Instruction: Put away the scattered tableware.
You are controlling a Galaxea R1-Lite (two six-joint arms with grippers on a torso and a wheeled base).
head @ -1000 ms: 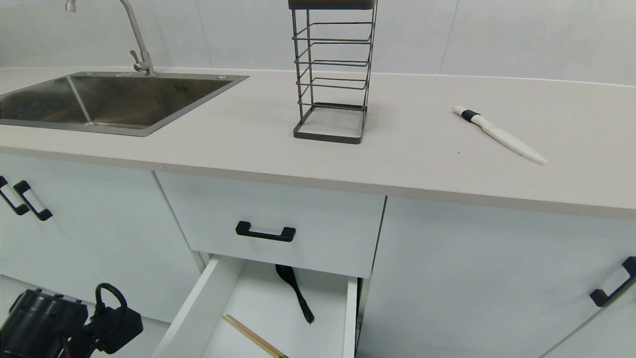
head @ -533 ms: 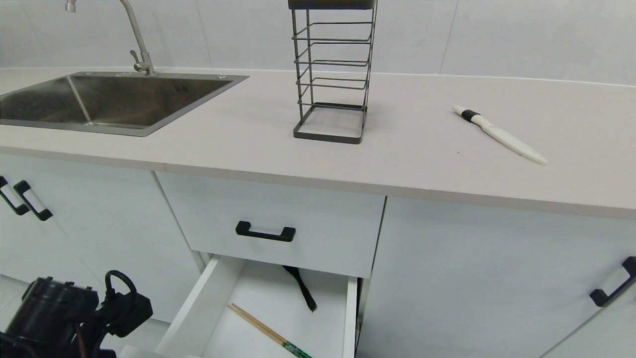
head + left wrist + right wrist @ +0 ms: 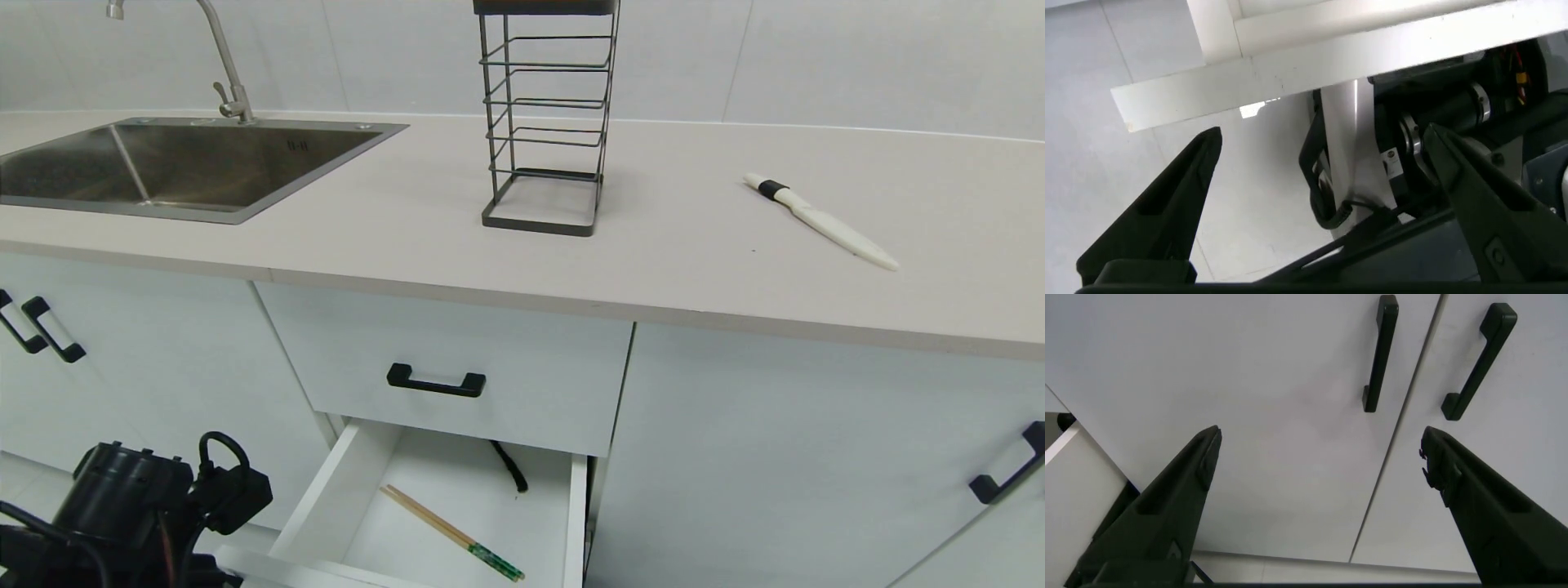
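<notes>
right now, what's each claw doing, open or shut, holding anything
Left claw: open, holding nothing.
Right claw: open, holding nothing.

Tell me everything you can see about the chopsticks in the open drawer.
The chopsticks are a pair, pale and wood-like, with green patterned ends. They lie flat, side by side, slanted across the white floor of the open drawer, green ends toward its front. Only the drawer floor touches them.
</notes>
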